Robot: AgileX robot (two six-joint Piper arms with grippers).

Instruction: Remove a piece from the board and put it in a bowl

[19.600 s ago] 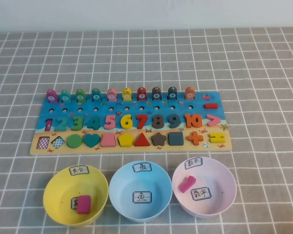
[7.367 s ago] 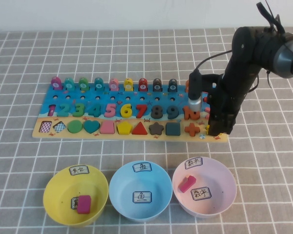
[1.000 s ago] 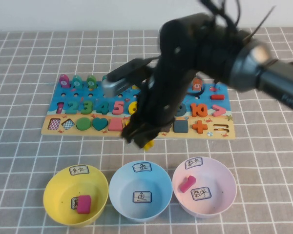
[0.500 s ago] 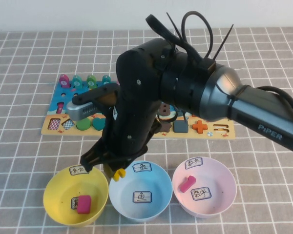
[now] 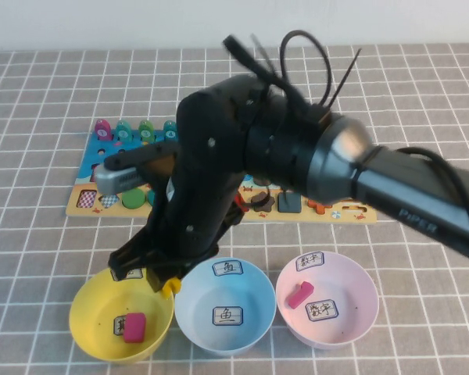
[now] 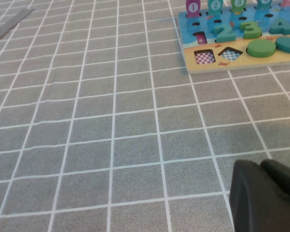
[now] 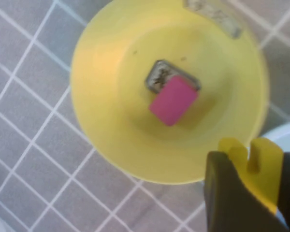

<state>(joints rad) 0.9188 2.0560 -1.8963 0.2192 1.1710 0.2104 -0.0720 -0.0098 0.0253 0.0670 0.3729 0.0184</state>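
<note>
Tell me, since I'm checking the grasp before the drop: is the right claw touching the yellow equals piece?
Touching. In the right wrist view, the right claw pinches the yellow equals piece between its fingers, above the rim of the yellow bowl.

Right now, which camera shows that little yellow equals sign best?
The right wrist view: the yellow equals sign sits large between the right gripper fingers, over the yellow bowl rim. The high view shows only a yellow tip below the arm. The left wrist view misses it.
</note>
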